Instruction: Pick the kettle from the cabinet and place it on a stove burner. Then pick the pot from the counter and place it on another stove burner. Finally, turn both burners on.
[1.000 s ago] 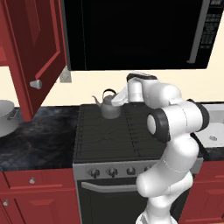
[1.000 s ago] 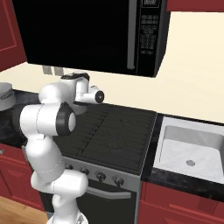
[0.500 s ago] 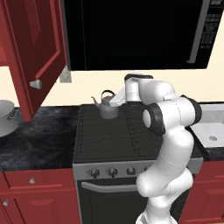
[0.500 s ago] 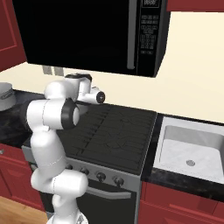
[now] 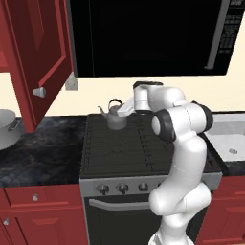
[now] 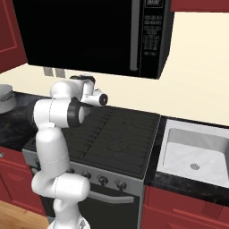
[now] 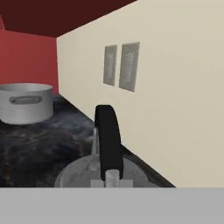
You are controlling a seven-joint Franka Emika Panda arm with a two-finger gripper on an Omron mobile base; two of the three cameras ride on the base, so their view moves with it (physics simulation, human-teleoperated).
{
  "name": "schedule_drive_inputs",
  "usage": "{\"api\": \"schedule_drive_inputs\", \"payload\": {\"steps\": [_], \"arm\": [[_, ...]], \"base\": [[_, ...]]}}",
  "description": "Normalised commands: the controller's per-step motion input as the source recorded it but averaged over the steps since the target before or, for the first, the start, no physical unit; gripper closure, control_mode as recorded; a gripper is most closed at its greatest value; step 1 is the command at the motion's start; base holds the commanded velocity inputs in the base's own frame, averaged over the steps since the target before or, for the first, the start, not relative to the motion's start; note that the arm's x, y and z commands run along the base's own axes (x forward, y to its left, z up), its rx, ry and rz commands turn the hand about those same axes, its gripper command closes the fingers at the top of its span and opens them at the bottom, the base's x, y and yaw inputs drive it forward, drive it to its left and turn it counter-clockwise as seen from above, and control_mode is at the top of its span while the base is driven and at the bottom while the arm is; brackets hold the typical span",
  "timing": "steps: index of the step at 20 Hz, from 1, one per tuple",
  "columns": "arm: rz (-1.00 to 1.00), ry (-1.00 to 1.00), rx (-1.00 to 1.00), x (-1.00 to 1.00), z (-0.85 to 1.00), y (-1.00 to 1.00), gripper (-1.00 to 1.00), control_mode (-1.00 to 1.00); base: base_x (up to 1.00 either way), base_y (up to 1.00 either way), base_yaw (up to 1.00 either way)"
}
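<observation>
Kettle (image 5: 115,116) sits on the far left burner of the stove (image 5: 143,148), upright, spout pointing left, black arched handle (image 7: 108,140) standing over the lid. The arm reaches in from the right, and the gripper (image 5: 125,108) is at the handle. In the hand view the handle rises straight up from between the finger tips (image 7: 111,178), which sit pressed in at its base, so the jaws read as clamped together on the kettle's handle (the tips themselves are mostly cut off by the bottom of that view). The kettle's grey lid and rounded shoulder show just below the handle.

Pot (image 5: 6,128) stands on the counter (image 5: 43,148) well to the left of the stove, upright, one loop handle facing the stove. Same pot in the hand view (image 7: 25,103), far beyond the kettle, on the dark veined worktop, with a red cabinet side behind it.

Cabinet door (image 5: 40,57) hangs open above the counter, left of the stove, round silver knob (image 5: 39,91) near its lower edge. Black microwave (image 5: 148,36) is mounted above the cooktop. Two pale wall plates (image 7: 120,66) are on the cream wall behind the kettle.

From the right base view the arm's elbow (image 6: 62,112) stands over the near left part of the cooktop, hiding the kettle; sink (image 6: 194,150) lies to the right of the stove. Silver knob row (image 5: 131,187) runs along the stove front.
</observation>
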Motion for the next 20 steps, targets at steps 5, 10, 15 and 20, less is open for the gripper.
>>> {"api": "schedule_drive_inputs", "payload": {"steps": [5, 10, 15, 20], "arm": [[0.00, 0.00, 0.00, 0.24, -0.12, 0.06, 1.00, -1.00], [0.00, 0.00, 0.00, 0.26, -0.12, 0.07, 1.00, -1.00], [0.00, 0.00, 0.00, 0.24, -0.15, 0.04, 1.00, -1.00], [0.00, 0.00, 0.00, 0.23, -0.13, 0.04, 1.00, -1.00]], "base": [[0.00, 0.00, 0.00], [0.00, 0.00, 0.00], [0.00, 0.00, 0.00], [0.00, 0.00, 0.00]]}}
